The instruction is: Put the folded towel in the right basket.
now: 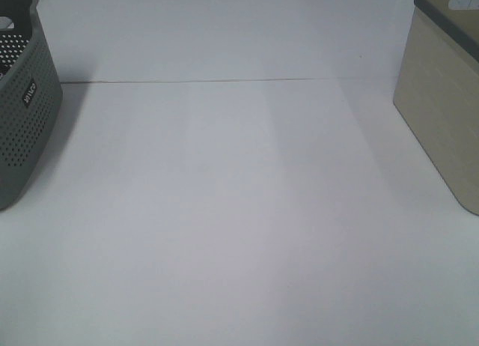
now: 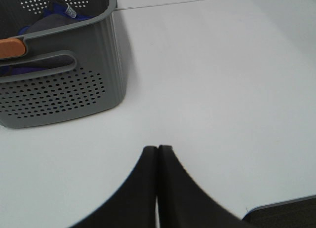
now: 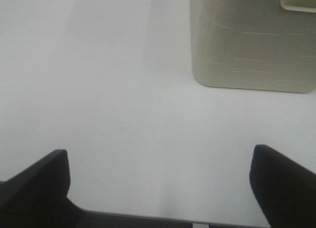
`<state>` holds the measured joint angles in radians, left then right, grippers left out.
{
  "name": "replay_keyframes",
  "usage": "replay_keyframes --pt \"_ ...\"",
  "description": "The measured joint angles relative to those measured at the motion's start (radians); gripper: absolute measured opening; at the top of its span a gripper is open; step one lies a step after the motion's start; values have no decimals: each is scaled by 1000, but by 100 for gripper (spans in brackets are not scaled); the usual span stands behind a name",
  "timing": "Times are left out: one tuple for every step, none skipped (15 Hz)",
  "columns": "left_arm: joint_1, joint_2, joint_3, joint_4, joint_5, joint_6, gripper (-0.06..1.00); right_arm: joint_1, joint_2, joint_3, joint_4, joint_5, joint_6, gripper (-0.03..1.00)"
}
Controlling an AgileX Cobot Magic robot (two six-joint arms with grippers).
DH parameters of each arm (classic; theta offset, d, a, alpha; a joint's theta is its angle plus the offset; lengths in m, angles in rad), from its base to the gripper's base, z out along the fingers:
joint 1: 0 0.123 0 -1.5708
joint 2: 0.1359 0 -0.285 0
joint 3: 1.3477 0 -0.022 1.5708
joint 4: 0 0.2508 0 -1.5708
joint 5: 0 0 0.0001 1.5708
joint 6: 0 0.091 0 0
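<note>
A cream-beige right basket [image 1: 438, 114] with a grey rim stands at the right edge of the white table, its side moulded in a faint block pattern and a slot handle near the rim [image 3: 247, 40]. No folded towel can be made out; dark blue and grey fabric [image 2: 47, 18] lies inside the perforated grey left basket [image 2: 74, 85].

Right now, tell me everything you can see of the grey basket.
The grey basket looks like hard plastic with walls perforated by small round holes, a smooth rim and a slotted handle opening. It stands upright on the white table at its left edge. Inside lie dark bluish fabric and something orange at the rim. No gripper touches it.
</note>
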<state>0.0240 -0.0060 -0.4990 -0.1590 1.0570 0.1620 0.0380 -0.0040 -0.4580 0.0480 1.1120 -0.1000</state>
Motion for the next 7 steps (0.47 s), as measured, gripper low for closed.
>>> replay_keyframes --pt "0 0 0 0 0 0 0 0 0 0 0 0 0 95" --pt "0 0 0 0 0 0 0 0 0 0 0 0 0 95" --pt "0 0 0 0 0 0 0 0 0 0 0 0 0 95" --pt "0 0 0 0 0 0 0 0 0 0 -1 0 0 95" --pt "0 0 0 0 0 0 0 0 0 0 -1 0 0 95" --pt "0 0 0 0 0 0 0 0 0 0 -1 0 0 95" --pt "0 0 0 0 0 0 0 0 0 0 -1 0 0 95"
